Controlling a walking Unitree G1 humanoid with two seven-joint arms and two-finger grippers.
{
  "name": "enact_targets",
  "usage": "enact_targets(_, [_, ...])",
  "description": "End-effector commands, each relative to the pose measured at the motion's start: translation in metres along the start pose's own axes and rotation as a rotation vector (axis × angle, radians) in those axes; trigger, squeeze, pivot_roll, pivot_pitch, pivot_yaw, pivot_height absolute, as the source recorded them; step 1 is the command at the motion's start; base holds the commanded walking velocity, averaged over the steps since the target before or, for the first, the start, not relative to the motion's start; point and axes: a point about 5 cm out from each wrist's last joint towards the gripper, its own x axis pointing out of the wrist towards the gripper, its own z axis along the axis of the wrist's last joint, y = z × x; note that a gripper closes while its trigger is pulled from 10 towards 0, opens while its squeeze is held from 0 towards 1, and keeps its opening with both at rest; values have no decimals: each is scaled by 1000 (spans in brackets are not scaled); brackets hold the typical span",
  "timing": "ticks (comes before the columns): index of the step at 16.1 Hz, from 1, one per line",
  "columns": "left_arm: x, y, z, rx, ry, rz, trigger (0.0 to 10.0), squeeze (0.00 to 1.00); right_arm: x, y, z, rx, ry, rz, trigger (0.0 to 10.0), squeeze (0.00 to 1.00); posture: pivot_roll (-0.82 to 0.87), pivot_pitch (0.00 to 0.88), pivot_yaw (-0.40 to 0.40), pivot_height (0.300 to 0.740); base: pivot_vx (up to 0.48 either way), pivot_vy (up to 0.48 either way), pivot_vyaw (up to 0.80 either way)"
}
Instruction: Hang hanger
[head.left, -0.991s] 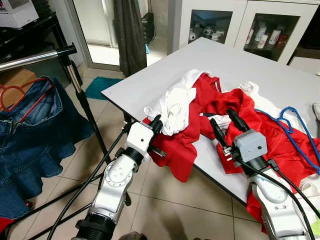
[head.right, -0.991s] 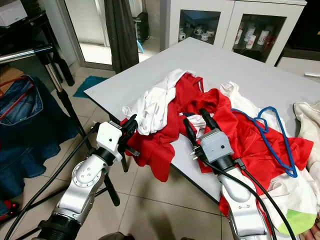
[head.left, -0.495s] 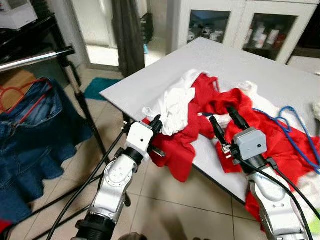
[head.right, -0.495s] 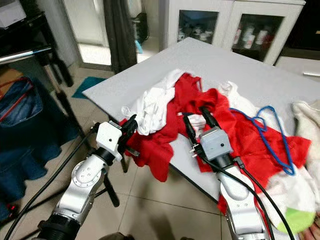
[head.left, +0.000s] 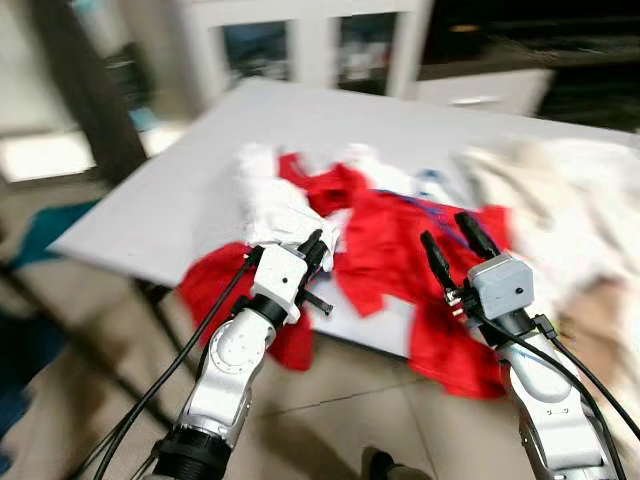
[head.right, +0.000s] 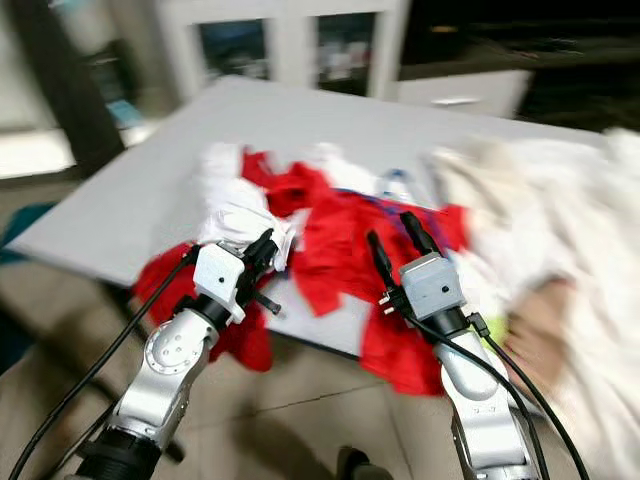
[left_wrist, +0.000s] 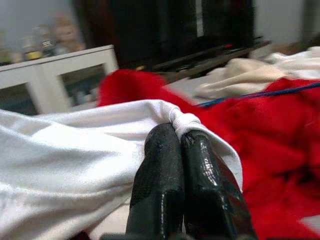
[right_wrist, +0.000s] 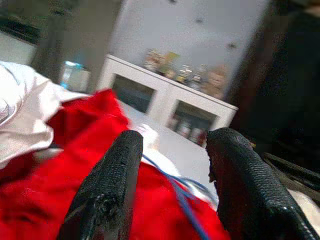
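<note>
Whole view swings right, blurry.
Left gripper (left_wrist: 182, 150) clenched by white cloth (left_wrist: 60, 150), right gripper (right_wrist: 172, 165) released; blue hanger (right_wrist: 175, 192) could snag.

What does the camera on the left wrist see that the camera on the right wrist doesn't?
The left wrist view alone shows the left gripper, its two black fingers pressed together against a white cloth, and a pale cream cloth further off. The right wrist view alone shows the right gripper, its fingers spread wide apart with nothing between them. Both show the red garment, a thin blue hanger lying on it, and a white glass-door cabinet behind.
</note>
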Motion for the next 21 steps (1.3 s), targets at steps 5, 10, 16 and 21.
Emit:
enact_targets(5, [2, -2, 2, -4, -8, -11, 10000, 0, 0, 0, 2, 9, -5, 2, 10000, 0, 49, 0, 60, 740, 0, 0, 0])
enact_targets(10, [2, -2, 3, -4, -10, -10, 10000, 0, 1, 0, 2, 12, -5, 0, 10000, 0, 49, 0, 58, 740, 0, 0, 0])
enact_targets(16, [2, -3, 3, 26, -1, -20, 10000, 0, 0, 0, 3, 21, -5, -3, 10000, 0, 48, 0, 61, 740, 0, -46, 0])
enact_targets(21, [3, -4, 2, 29, 0, -18, 10000, 0, 1, -1, 3, 23, -5, -7, 10000, 0, 48, 0, 61, 740, 0, -409, 0])
